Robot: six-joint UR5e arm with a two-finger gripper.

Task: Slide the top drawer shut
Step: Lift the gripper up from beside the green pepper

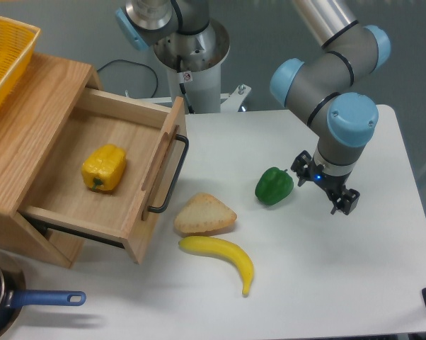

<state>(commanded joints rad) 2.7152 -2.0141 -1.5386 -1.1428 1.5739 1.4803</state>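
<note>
Desk [319, 283]: we see it carrying the cabinet on its left and loose food in the middle.
Top drawer [71, 205]: pulled far out at left, its black bar handle [169, 173] facing the arm; 1 yellow pepper [104, 168] lies inside.
Gripper [338, 198]: well right of the drawer, holding nothing; we can see that its jaws are parted.
Risk: we judge an off-centre push could skew and jam the drawer.
Obstacles: bread [204, 214], banana [220, 256] and green pepper [274, 185] lie between gripper and handle and could be swept along.
</note>
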